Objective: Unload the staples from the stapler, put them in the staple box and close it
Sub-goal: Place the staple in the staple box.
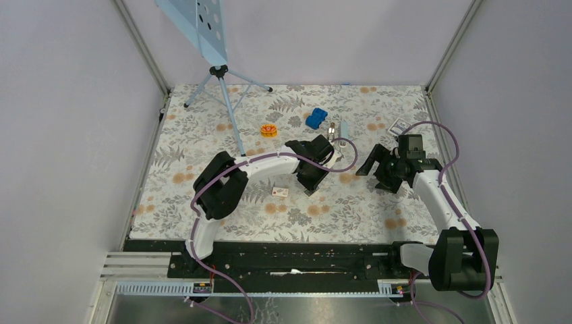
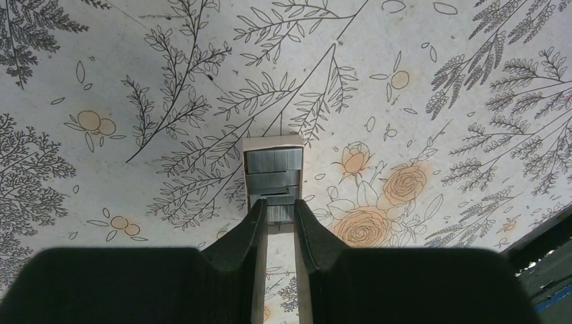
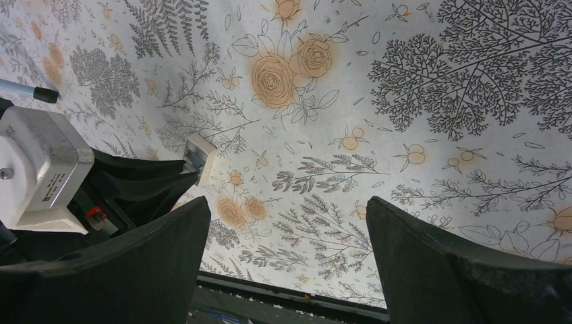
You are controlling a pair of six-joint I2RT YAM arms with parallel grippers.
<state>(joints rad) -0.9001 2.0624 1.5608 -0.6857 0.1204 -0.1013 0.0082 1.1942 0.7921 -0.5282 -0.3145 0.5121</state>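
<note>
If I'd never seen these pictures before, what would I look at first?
Probably the left arm and right arm stretched over the flowery tablecloth. In the middle, the left gripper pinches a tiny grey strip of staples at the edge of a small white tray, while the right gripper hangs wide open. A bright blue thing and an orange thing sit farther back.

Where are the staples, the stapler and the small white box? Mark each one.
staples [image 2: 278, 210], left wrist view, middle of the nearest grey strip.
stapler [image 1: 332, 128], top view, its silvery part.
small white box [image 1: 280, 192], top view, its top face.
</note>
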